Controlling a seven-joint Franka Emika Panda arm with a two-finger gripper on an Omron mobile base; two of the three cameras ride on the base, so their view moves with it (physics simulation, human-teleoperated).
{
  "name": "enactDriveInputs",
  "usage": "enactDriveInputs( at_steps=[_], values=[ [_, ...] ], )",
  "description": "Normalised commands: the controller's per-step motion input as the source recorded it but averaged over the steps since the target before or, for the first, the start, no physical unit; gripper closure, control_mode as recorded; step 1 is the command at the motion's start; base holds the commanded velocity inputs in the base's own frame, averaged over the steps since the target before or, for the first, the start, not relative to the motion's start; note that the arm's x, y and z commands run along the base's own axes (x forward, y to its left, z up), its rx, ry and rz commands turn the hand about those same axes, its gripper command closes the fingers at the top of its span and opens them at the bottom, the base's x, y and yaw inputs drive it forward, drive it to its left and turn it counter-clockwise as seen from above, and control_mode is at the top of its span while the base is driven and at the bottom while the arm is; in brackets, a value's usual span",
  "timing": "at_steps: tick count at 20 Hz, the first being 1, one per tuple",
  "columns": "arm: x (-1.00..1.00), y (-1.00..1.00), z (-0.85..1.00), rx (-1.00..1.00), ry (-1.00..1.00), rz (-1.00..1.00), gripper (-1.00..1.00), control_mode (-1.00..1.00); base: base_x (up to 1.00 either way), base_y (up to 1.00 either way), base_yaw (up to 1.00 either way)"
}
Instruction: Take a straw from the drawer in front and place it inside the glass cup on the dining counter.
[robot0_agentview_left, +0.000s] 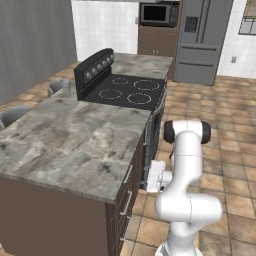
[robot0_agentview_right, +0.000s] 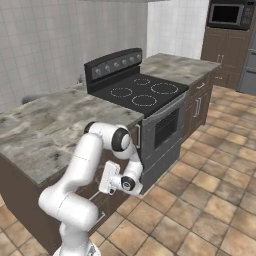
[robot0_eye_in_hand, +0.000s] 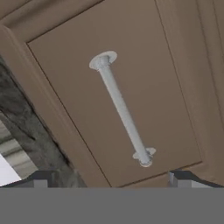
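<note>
Plainly, at the far left of the left base view, two grey stools (robot0_agentview_left: 14, 115) stood behind the dining counter (robot0_agentview_left: 70, 140), whose veined marble top filled the left half of the frame. A small pale shape sat on the far stool's side near the counter's upper left corner; it was too blurred to name. Along the counter's dark front, silver handles marked the drawer (robot0_agentview_left: 129, 175) fronts, all pushed in. To the right of centre, the black stovetop (robot0_agentview_left: 127, 91) lay beyond the counter, and the white arm rose at the lower right, its hand turned toward the cabinet face. A microwave (robot0_agentview_left: 159, 13) and a grey refrigerator (robot0_agentview_left: 202, 37) stood along the top of the frame.

From the right base view, the counter lay at the left, the arm bent low in the lower left, and the gripper (robot0_agentview_right: 106, 180) faced the dark cabinet front just beneath the counter's edge.

Seen from the hand, the drawer's brown panel spread across the frame, with its silver handle (robot0_eye_in_hand: 123, 109) running slantwise from upper centre to lower right. The gripper's two dark fingertips (robot0_eye_in_hand: 41, 178) stood wide apart at the bottom corners, holding nothing and touching nothing. The drawer was closed, so the straw could not be seen.
</note>
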Motion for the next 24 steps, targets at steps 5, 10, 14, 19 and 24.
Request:
enactDriveInputs(
  at_steps=[5,10,14,19,24],
  values=[
    [0.15,0.25,-0.14,0.00,-0.08,0.00,-1.00,-1.00,0.00,0.00,0.00],
    [0.10,0.31,-0.04,0.00,-0.10,-0.04,-1.00,-1.00,0.00,0.00,0.00],
    [0.17,0.26,0.00,-0.01,-0.07,-0.09,-1.00,-1.00,0.00,0.00,0.00],
    [0.18,0.13,0.00,-0.03,-0.08,-0.08,-1.00,-1.00,0.00,0.00,0.00],
    [0.18,0.11,-0.02,-0.03,-0.08,-0.07,-1.00,-1.00,0.00,0.00,0.00]
  ],
)
